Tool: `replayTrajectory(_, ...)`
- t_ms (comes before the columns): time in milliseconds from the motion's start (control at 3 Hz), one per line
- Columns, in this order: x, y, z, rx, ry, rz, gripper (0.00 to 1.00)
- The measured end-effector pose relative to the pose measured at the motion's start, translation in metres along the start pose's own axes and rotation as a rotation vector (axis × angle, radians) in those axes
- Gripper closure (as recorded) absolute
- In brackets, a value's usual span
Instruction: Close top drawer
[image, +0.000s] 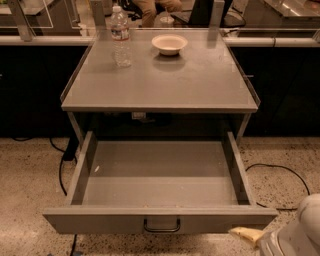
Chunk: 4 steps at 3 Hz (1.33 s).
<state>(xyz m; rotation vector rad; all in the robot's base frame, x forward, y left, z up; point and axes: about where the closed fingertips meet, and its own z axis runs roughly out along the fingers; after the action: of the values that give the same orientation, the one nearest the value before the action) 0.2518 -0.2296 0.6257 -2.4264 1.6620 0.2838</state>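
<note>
The top drawer is a wide, shallow grey metal drawer, pulled far out from under the grey table. Its inside looks empty. Its flat front panel faces me, with a small dark loop handle at the centre. My gripper comes in from the bottom right corner on a white arm. Its yellowish tip is just below the right end of the drawer's front panel, to the right of the handle. I cannot tell whether it touches the panel.
A clear water bottle and a pale bowl stand at the back of the table top. Black cables lie on the speckled floor at the left and right. A dark counter with a rail runs behind.
</note>
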Motion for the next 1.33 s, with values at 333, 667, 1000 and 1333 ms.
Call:
replayTrajectory(333,0.009,-0.022,-0.004,0.037,-0.031,0.114,0.0)
replayTrajectory(667,0.014,-0.042,-0.005,0.056,-0.049,0.206,0.0)
replayTrajectory(1000,0.016,-0.055,0.002,0.053,-0.067,0.263,0.0)
replayTrajectory(1333,0.016,-0.068,0.008,0.057,-0.081,0.304,0.0)
